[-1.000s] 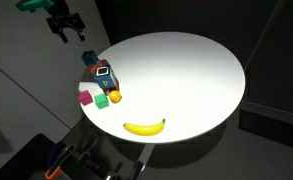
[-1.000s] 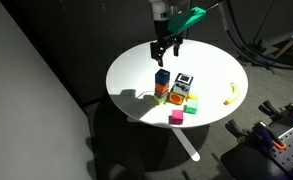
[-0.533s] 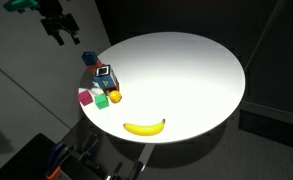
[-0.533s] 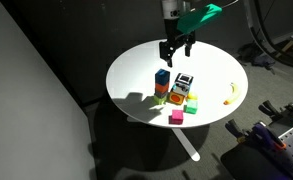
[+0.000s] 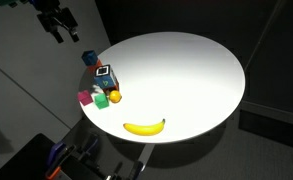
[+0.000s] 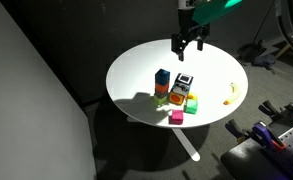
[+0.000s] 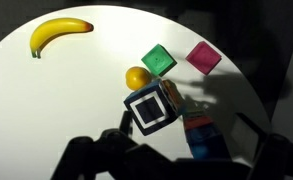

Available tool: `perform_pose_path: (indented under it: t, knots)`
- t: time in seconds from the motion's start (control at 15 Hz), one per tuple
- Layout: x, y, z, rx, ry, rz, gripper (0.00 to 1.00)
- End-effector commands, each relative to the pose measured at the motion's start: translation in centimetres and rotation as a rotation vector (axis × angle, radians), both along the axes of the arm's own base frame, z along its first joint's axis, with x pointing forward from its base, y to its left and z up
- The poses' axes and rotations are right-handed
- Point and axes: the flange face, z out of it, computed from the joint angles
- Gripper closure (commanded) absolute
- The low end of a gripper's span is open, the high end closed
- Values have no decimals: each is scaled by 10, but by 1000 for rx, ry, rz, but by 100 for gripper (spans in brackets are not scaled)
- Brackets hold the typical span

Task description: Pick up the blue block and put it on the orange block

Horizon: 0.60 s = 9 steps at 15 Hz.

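Note:
The blue block (image 6: 162,76) sits on top of the orange block (image 6: 162,90), near the table's edge. In an exterior view the blue block (image 5: 90,58) shows at the rim and the orange block beneath it is hard to make out. My gripper (image 6: 189,42) hangs open and empty in the air, well above and off to the side of the stack; it also shows as gripper (image 5: 64,30). In the wrist view the blue block (image 7: 208,142) lies low in the picture with a sliver of the orange block (image 7: 193,118) beside it. My gripper (image 7: 176,162) is a dark shape along the bottom.
A dark block with a white-and-black label (image 6: 183,80) stands beside the stack. A green cube (image 7: 158,60), a pink cube (image 7: 203,57) and a round orange fruit (image 7: 136,77) lie close by. A banana (image 5: 144,127) rests farther along the round white table (image 5: 186,70).
The open gripper has moved up and sideways, away from the stack of blocks. The blocks have not moved.

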Motion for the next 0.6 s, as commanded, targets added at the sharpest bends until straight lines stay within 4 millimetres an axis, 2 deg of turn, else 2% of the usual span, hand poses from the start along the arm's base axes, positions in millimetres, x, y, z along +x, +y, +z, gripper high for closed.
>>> perform_pose_path:
  t: [0.0, 0.53]
  knots:
    - [-11, -13, 22, 7, -24, -28, 0]
    - [-14, -18, 58, 51, -50, 8, 0]
